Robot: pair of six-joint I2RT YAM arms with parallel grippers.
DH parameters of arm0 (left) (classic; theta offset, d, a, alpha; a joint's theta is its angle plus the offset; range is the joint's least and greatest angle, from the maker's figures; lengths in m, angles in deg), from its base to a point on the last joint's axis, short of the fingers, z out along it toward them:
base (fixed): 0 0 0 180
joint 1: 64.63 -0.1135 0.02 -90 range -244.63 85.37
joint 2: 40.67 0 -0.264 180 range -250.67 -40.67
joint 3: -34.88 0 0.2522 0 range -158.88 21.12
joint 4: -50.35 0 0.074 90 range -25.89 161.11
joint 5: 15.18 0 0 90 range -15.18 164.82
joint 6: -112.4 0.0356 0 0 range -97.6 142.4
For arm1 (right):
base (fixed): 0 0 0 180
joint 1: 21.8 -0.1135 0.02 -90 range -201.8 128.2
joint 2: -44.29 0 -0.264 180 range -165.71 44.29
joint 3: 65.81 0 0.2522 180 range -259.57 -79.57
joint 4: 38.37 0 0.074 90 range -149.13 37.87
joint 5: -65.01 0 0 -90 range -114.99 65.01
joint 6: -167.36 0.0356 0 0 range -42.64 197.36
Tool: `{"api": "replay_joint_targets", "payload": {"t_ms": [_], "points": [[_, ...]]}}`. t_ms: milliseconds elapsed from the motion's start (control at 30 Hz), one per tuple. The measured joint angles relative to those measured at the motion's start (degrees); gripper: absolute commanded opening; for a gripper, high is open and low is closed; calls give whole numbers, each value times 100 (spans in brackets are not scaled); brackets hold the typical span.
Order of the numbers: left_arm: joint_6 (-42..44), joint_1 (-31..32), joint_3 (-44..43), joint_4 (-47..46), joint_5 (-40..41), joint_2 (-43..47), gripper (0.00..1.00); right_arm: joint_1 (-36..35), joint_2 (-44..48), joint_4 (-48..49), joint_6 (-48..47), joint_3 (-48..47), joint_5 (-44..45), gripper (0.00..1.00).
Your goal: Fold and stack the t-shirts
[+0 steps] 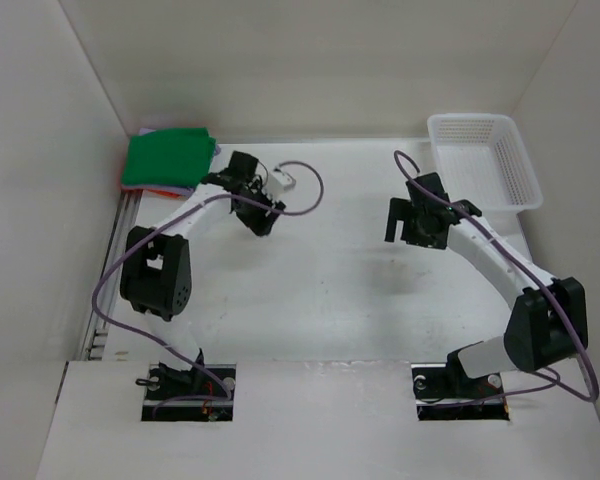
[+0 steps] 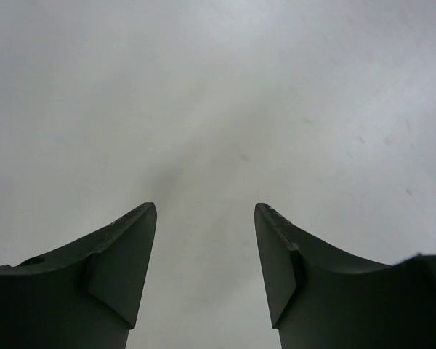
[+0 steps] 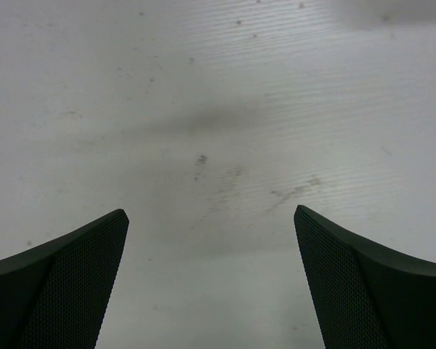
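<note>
Top external view, starting nearest you: both arms rise from their bases at the near edge and reach out over the white table [image 1: 330, 290]. The left gripper [image 1: 260, 222] hangs over the middle-left of the table, and the right gripper [image 1: 405, 235] over the middle-right, well apart from each other.

In the left wrist view, your left gripper [image 2: 205, 211] has its jaws apart, with only bare table between the fingers [image 2: 120, 254]. In the right wrist view, the right gripper [image 3: 211, 214] has its jaws spread wider. Its mesh-textured pads [image 3: 73, 283] frame a scuffed patch of table, and it grips nothing.

Farther back, in the far left corner, you see the green t-shirt [image 1: 168, 158] folded flat on top of a pile. A thin strip of the orange t-shirt [image 1: 156, 190] shows under its near edge. You cannot clearly make out the lavender one. The left gripper is near this pile but not touching it.

In the far right corner stands the white lattice basket [image 1: 470, 119], just beyond the right gripper.
</note>
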Motion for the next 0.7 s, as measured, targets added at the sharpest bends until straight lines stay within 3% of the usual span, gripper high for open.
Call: {"api": "replay_joint_targets", "payload": {"t_ms": [267, 467, 700], "points": [[109, 1174, 1639, 251, -72, -7, 52, -160, 494, -271, -295, 2, 907, 100], [254, 1823, 1665, 155, 13, 31, 52, -162, 494, -269, -286, 129, 1051, 100], [299, 1770, 1665, 142, 142, 31, 52, -160, 581, -269, -232, 337, 1084, 100]]}}
